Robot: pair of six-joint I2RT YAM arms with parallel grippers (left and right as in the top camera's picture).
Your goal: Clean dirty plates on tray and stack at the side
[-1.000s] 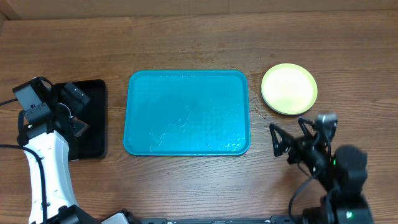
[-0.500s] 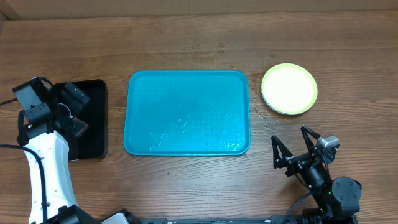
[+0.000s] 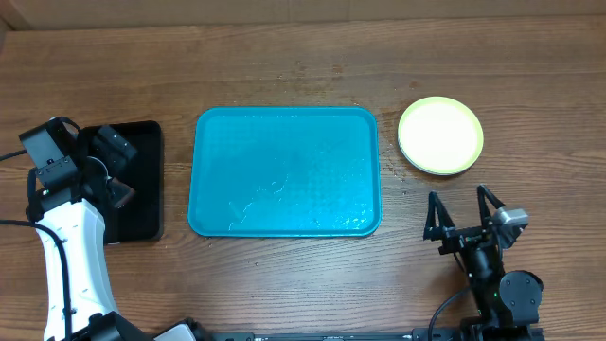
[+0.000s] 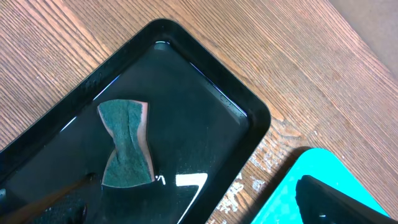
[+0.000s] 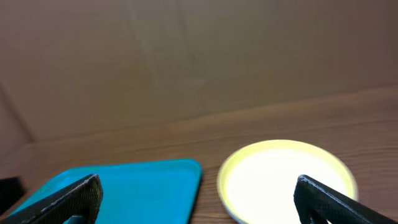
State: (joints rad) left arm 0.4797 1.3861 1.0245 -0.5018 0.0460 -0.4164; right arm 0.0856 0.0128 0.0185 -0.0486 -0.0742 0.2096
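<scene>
One yellow-green rimmed plate [image 3: 440,135] is showing from above, lying on the wooden table [image 3: 284,57] just off the edge of the tray [image 3: 284,170], at about 2 o'clock from its middle – whether other plates are sitting under it I cannot tell. The turquoise tray is lying flat in the middle of the table, carrying nothing but faint pale streaks. At its 9 o'clock a black tray [image 3: 142,216] is sitting, apart from it, and a green sponge [image 4: 127,144] with a pinkish edge is lying inside, pinched in at its waist. The left gripper [image 3: 115,169] is hanging over that black tray with its fingers spread wide, gripping nothing. The right gripper [image 3: 459,216] is hovering at the plate's 6 o'clock, near the table's front edge, fingers standing wide apart and empty – its camera is looking across the plate and the tray's corner
</scene>
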